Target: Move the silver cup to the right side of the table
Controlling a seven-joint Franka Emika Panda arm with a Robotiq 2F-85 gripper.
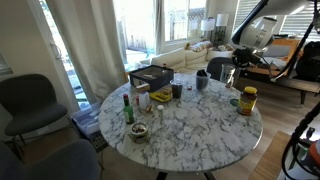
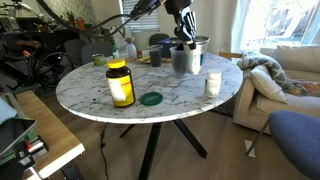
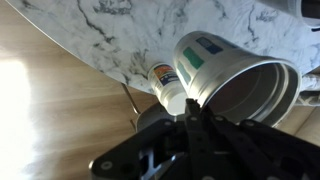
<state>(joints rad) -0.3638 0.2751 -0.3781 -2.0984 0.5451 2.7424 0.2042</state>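
Observation:
The silver cup (image 2: 190,58) is a dull metal cylinder at the far edge of the round marble table (image 2: 170,105). My gripper (image 2: 185,40) comes down on it from above. In the wrist view the cup (image 3: 235,80) fills the upper right, open mouth toward the camera, with coloured label patches on its side. My dark fingers (image 3: 190,108) pinch its rim, one inside and one outside. In an exterior view the gripper (image 1: 228,66) and cup (image 1: 219,69) are at the table's back right edge. I cannot tell whether the cup touches the tabletop.
A yellow-lidded jar (image 2: 120,83), a green lid (image 2: 151,98) and a small white bottle (image 2: 212,84) stand near the cup. A black box (image 1: 150,75), green bottle (image 1: 127,108), blue-grey mug (image 1: 202,80), small dark cup (image 1: 177,90) and bowl (image 1: 138,130) crowd the rest. Chairs and a sofa surround the table.

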